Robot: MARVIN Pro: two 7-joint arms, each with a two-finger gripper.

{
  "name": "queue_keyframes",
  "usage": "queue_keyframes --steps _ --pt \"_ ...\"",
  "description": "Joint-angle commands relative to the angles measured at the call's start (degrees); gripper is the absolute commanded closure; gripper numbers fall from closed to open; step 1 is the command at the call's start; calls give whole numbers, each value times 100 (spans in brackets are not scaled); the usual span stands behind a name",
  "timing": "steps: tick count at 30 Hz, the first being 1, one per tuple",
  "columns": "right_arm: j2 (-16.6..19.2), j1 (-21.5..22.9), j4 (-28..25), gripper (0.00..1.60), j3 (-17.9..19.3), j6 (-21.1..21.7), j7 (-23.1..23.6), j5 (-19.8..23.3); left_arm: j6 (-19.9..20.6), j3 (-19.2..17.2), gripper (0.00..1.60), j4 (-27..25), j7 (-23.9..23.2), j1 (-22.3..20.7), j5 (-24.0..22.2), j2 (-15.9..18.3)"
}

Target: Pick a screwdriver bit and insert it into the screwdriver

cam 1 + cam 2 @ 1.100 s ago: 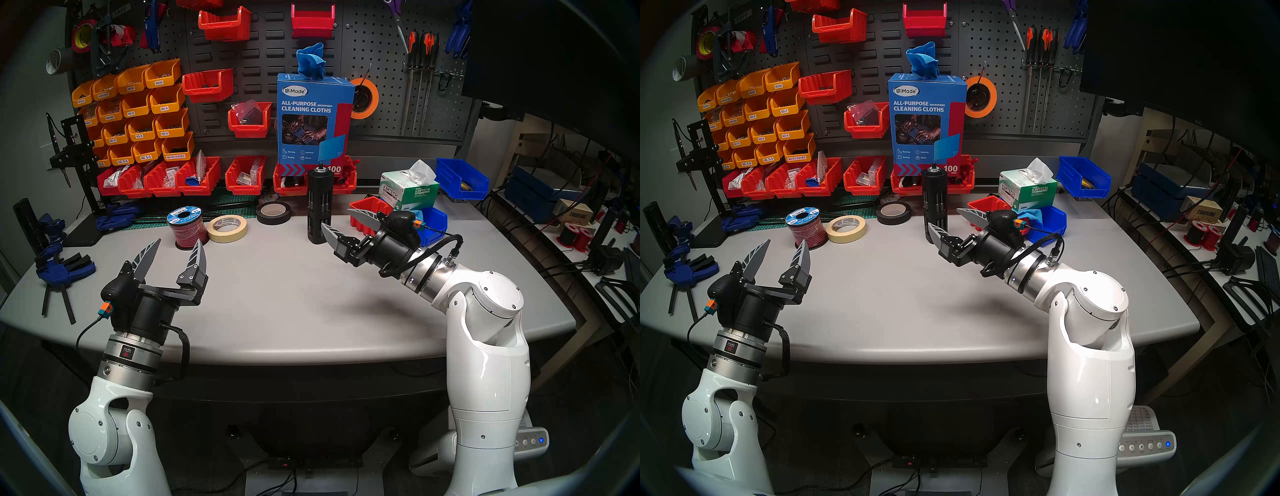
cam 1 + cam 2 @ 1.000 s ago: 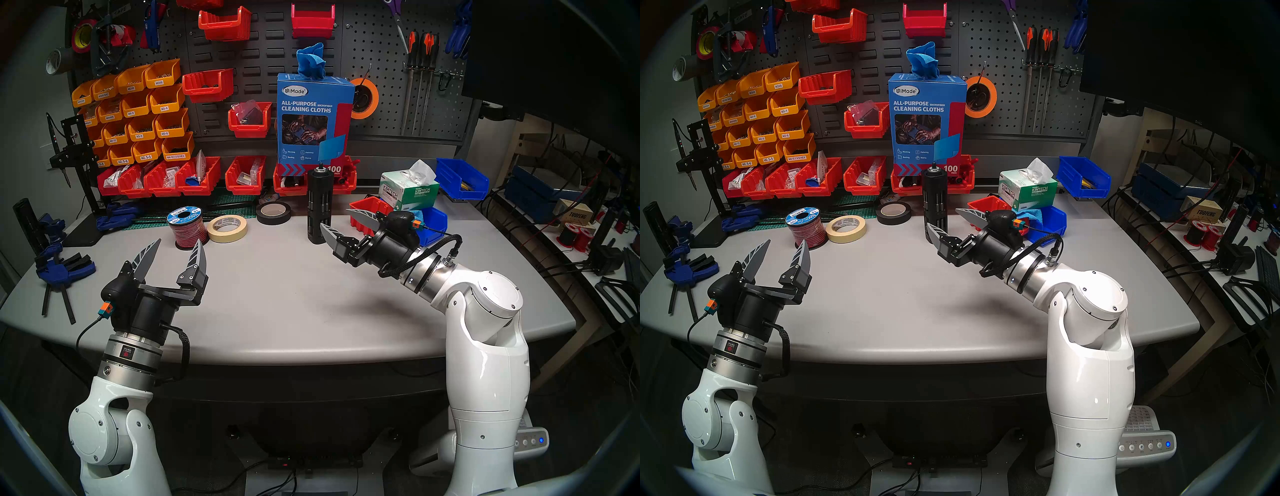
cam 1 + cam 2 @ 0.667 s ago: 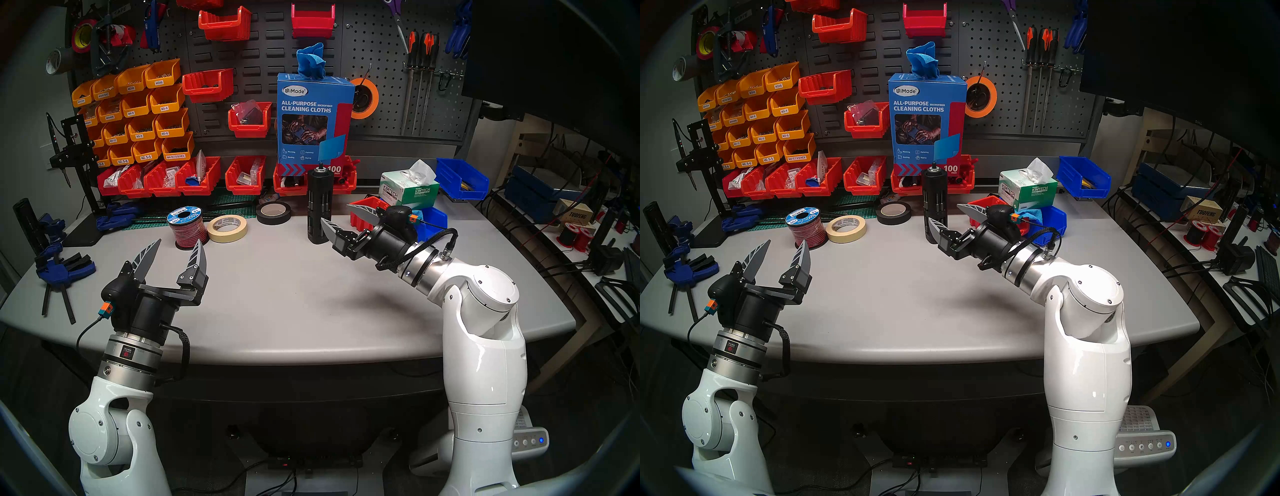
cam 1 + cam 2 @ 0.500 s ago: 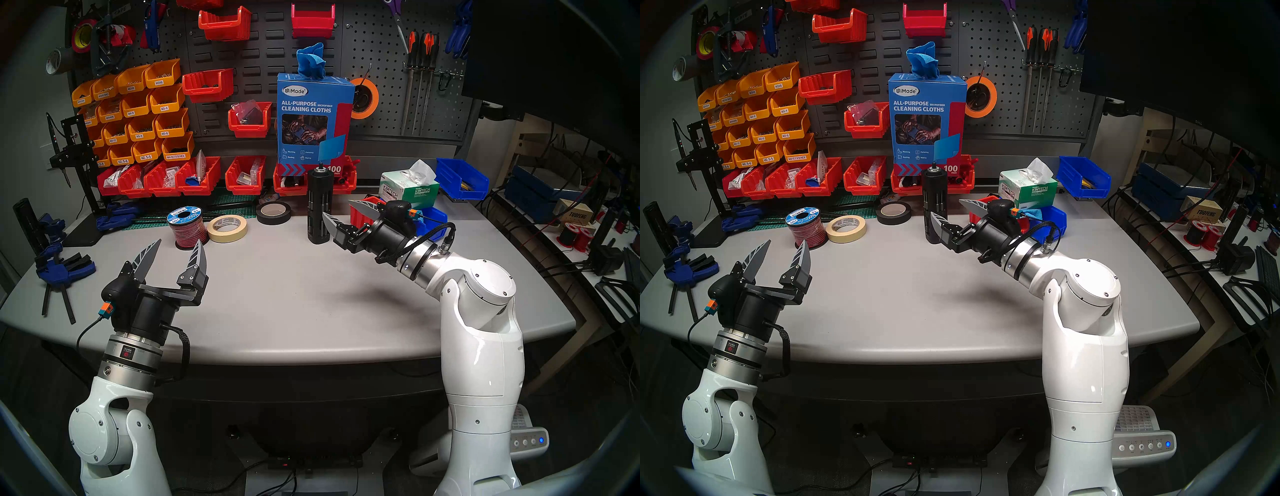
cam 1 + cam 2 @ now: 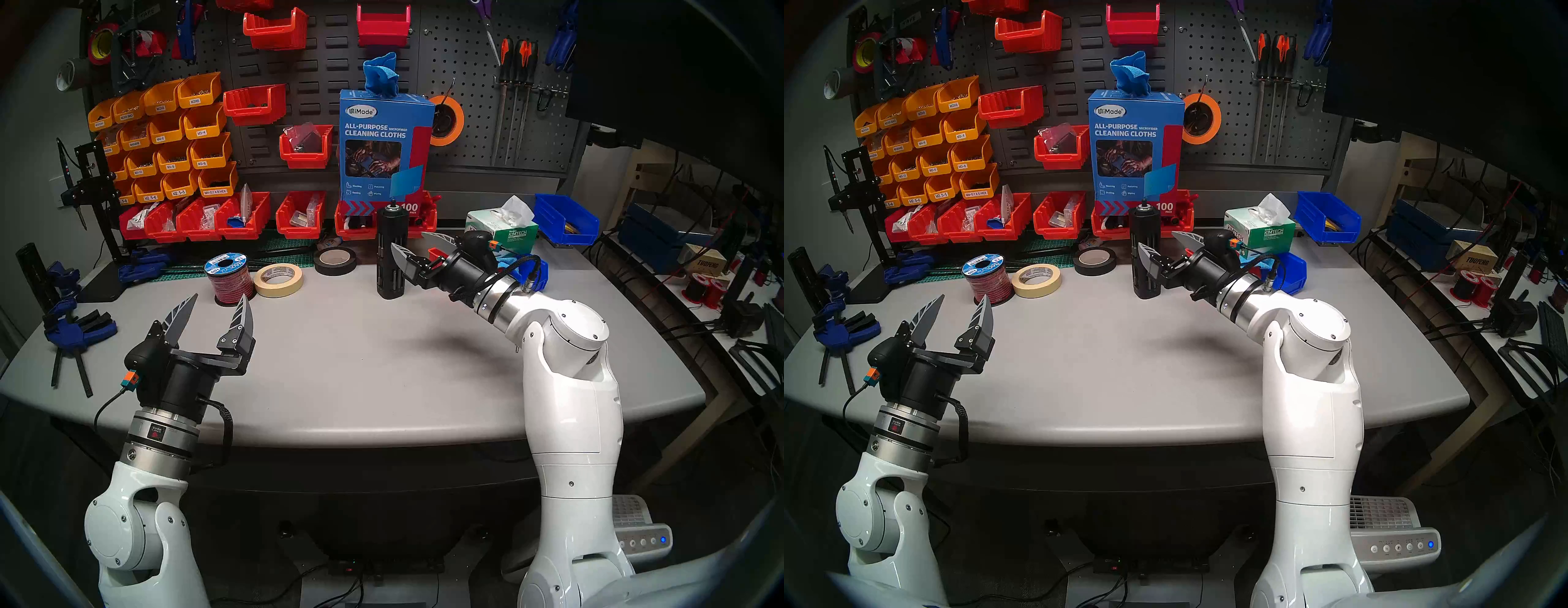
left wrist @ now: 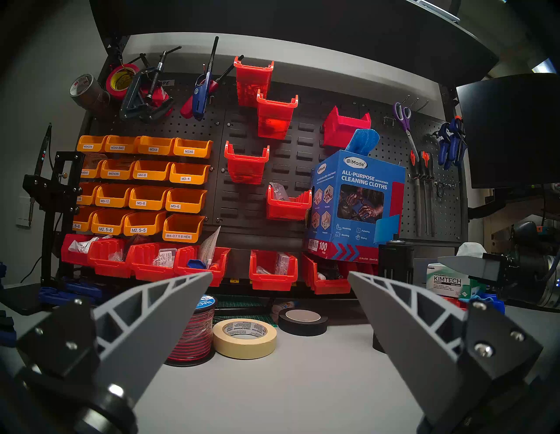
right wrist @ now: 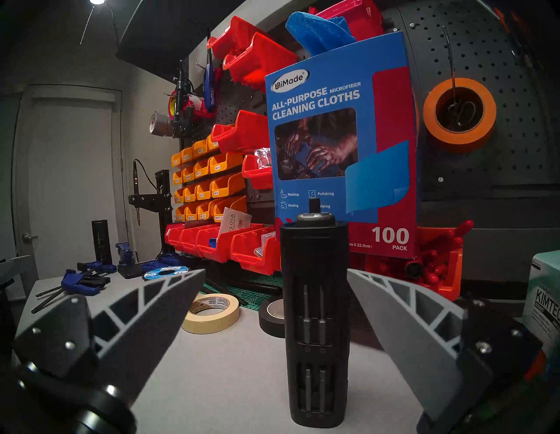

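Observation:
The screwdriver [image 5: 391, 254] [image 5: 1144, 254] is a tall black cylinder standing upright at the back middle of the table. In the right wrist view the screwdriver [image 7: 315, 303] shows thin metal screwdriver bits [image 7: 306, 315] upright in its side slots and a short dark stub [image 7: 314, 203] in its silver top socket. My right gripper [image 5: 408, 241] [image 5: 1157, 240] [image 7: 275, 272] is open, level with the cylinder's upper half; its fingers point towards it, still short of it. My left gripper [image 5: 220, 297] [image 5: 964, 297] [image 6: 279, 272] stands open and holds nothing at the front left.
Left of the screwdriver lie a black tape roll [image 5: 335, 261], a cream tape roll [image 5: 278, 279] and a red wire spool [image 5: 229, 282]. A Kimtech tissue box [image 5: 500, 231] and red and blue bins [image 5: 530, 271] sit behind my right wrist. Blue clamps [image 5: 72, 331] lie far left.
My right arm has moved forward, bringing its open gripper closer to the screwdriver at about the same height. The left arm has not moved.

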Motion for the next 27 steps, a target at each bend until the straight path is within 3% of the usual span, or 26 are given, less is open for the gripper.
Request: queue_keyframes --steps 1,17,18,27 --pt "-44 586 31 0 -85 -146 -145 63 -40 -8 0 -162 -3 -27 -13 3" --pt "146 1459 1035 0 -156 -198 -142 96 -40 -8 0 -168 -3 -24 -13 2" --pt "132 1347 956 0 -170 -225 -198 117 -40 -8 0 -168 -3 -24 -13 2" --pt "193 1783 1509 0 -227 -284 -31 213 -40 -8 0 -165 -4 -26 -13 3"
